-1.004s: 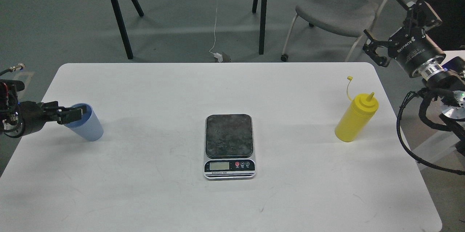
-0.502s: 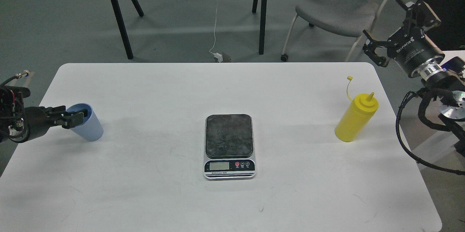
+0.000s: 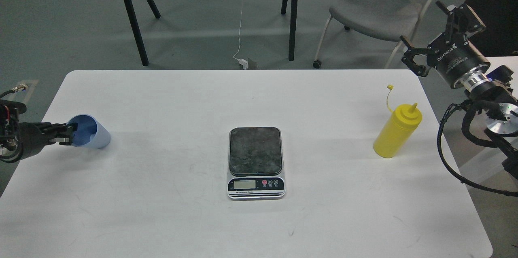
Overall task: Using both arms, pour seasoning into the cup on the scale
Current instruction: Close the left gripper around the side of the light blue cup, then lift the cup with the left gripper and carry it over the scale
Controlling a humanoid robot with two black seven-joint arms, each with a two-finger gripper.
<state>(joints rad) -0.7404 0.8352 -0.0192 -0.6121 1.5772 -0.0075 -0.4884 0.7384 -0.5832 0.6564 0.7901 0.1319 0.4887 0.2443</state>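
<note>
Image edge crops left end effector (image 3: 66, 136), seemingly gripping tilted cup (image 3: 91, 136).

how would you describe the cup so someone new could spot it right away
Start at the white table and go to its left edge, far from the scale at the centre. The cup is there, tipped with its mouth toward the left gripper. It is the only light blue thing; the seasoning bottle opposite is yellow.

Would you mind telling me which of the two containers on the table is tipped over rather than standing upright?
The light blue cup at the table's left edge is tipped, its mouth facing the left gripper. The yellow squeeze bottle stands upright.
</note>
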